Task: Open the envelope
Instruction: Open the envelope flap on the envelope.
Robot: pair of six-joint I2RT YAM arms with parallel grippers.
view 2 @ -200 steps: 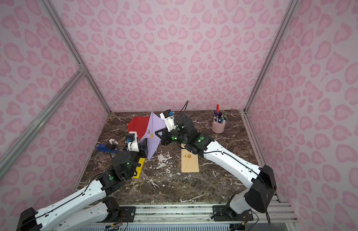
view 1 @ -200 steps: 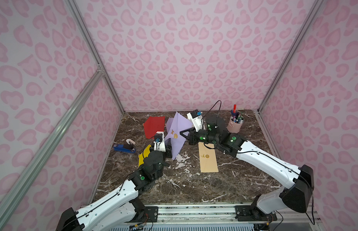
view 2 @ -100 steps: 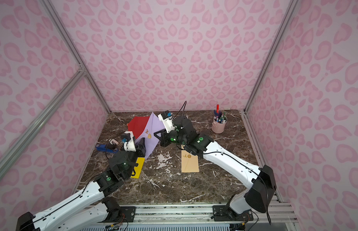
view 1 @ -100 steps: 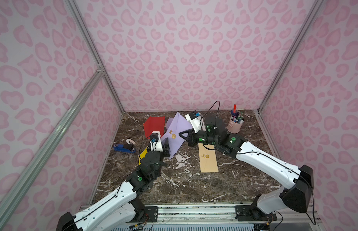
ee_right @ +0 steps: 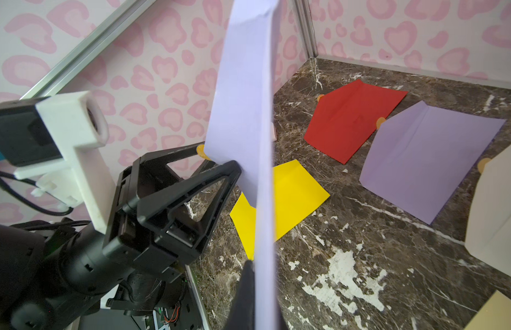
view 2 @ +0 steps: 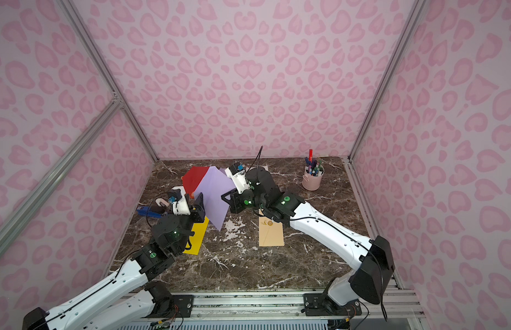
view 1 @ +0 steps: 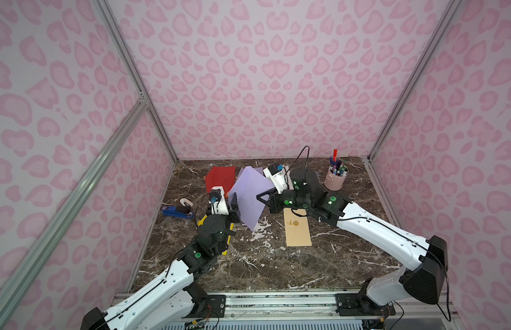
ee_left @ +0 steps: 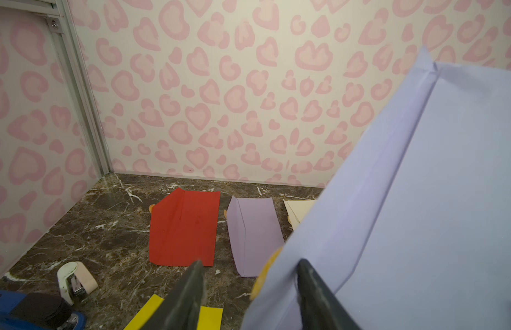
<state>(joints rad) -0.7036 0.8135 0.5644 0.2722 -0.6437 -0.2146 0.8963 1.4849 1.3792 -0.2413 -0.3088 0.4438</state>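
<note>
Lavender envelope (view 1: pixel 250 197) is up in the air over the middle of the table (view 1: pixel 277 265), standing on edge between the two arms. The right gripper (view 1: pixel 265 200) has its jaws pressed together on the envelope's right edge, while the left gripper (view 1: pixel 234 201) has its jaws spread around the flap tip with the orange seal (ee_left: pixel 265 271). Here's the worry: a single pinch is carrying floppy paper, so a hard tug from the left could slide it out or tear the flap. And if those left jaws close on flap and body together, nothing opens. I can't tell whether the seal is fully free. Below lie a red envelope (view 1: pixel 220 177) and a purple envelope (ee_left: pixel 252 234) at the far left, a yellow envelope (view 2: pixel 198 237) under the left arm and a tan envelope (view 1: pixel 297 231) nearer right. A pen cup (view 1: pixel 335 178) stands far right and a blue stapler (view 1: pixel 174 212) at the left. None of them blocks the pull, though the grippers are close together.
</note>
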